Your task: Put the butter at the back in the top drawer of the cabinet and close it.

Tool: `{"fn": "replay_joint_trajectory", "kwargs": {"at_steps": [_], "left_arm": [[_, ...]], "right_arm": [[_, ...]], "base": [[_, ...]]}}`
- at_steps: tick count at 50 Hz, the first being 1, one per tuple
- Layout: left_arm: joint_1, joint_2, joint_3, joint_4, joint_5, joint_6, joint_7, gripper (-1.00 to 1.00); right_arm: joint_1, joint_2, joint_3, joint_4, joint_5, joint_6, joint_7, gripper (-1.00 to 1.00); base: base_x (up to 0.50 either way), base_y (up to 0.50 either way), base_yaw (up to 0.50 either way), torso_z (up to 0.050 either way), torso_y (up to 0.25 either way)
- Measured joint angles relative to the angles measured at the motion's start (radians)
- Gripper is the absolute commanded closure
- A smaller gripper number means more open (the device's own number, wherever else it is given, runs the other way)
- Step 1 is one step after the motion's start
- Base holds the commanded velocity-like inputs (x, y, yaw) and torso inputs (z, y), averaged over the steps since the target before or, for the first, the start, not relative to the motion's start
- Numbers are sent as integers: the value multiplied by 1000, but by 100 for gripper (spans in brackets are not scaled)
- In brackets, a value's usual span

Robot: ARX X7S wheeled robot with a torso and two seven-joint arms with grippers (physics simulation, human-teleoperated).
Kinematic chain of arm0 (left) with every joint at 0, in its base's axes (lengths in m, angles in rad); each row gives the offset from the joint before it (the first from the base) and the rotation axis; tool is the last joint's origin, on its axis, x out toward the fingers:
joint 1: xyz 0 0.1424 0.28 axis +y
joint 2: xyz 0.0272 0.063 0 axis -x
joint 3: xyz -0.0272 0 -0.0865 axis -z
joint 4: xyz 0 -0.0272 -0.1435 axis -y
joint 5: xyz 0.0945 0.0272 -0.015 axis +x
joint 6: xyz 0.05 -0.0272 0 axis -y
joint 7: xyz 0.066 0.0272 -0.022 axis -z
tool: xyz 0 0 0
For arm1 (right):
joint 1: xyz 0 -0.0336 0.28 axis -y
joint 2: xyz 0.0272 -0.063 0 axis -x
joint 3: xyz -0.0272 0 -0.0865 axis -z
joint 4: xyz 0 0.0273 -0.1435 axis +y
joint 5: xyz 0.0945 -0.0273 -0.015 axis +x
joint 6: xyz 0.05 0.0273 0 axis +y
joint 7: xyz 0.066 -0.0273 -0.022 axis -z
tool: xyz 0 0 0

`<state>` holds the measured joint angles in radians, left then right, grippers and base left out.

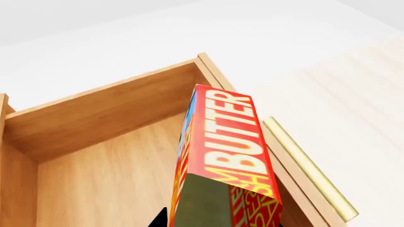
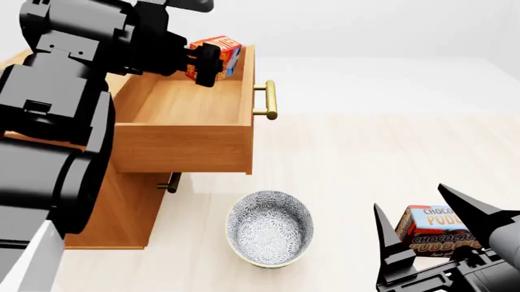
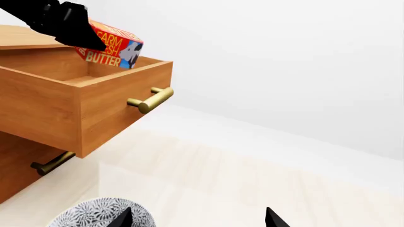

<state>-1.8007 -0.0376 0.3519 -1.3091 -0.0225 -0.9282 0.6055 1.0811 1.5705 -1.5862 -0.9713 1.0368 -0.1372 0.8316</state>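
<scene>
The butter (image 1: 224,161), clamped in the left gripper (image 2: 203,68), is hanging over the open top drawer (image 2: 191,109), at its 1 o'clock corner; releasing comes next. The right gripper (image 2: 422,234) is waiting wide open.

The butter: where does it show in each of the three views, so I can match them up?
Head view: butter upper centre-left, in the left hand, over the open top drawer.
Left wrist view: lower centre, filling the foreground.
Right wrist view: upper left.
Shared landmark: the drawer's brass handle.
</scene>
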Motion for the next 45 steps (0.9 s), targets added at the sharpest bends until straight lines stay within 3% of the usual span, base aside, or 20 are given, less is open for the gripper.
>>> {"fn": "replay_joint_trajectory", "kwargs": {"at_steps": [45], "left_arm": [[78, 12, -63, 0, 36, 13, -28, 100]], "right_arm": [[-17, 0, -3, 2, -22, -18, 15, -100]], "base": [[0, 0, 0, 0, 1]]}}
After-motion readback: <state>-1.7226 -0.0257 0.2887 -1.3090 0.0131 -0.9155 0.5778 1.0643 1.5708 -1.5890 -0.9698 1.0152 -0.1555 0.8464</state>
